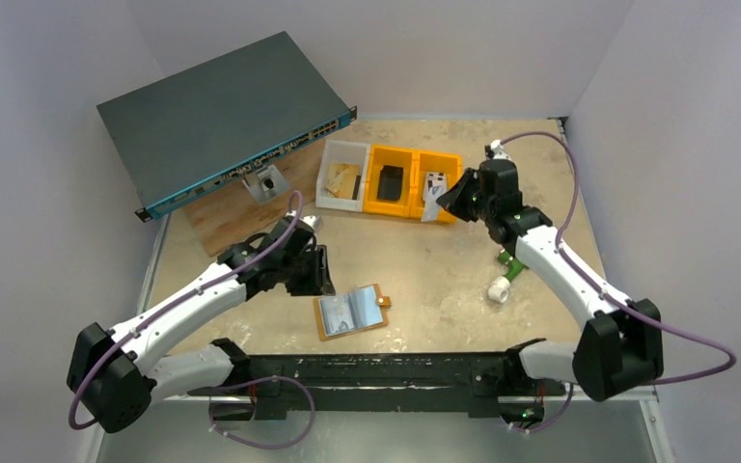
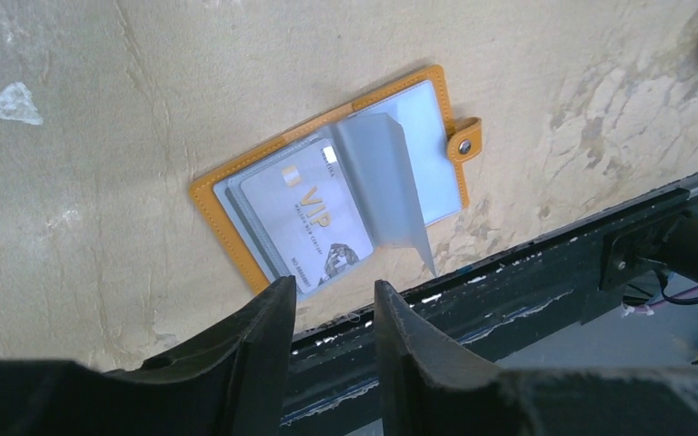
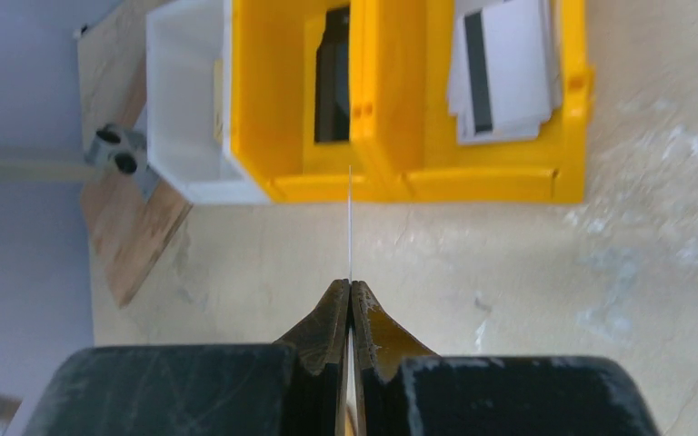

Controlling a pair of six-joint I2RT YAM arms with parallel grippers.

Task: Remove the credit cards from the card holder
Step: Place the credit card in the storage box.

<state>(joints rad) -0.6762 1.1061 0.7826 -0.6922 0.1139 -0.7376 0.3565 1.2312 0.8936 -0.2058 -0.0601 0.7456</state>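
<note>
The card holder lies open and flat on the table, near its front edge, between the two arms. Its orange snap tab points to the right. A pale card marked VIP shows in the left half, but its small print is not readable. One clear sleeve stands up at the fold, and I cannot tell how many cards lie below. The left gripper hangs just beside the holder with its fingers apart and nothing between them. The right gripper is clamped on a white card, seen edge-on as a thin line, in front of the yellow bins. The right bin is cut off at the top and holds a few cards.
</note>
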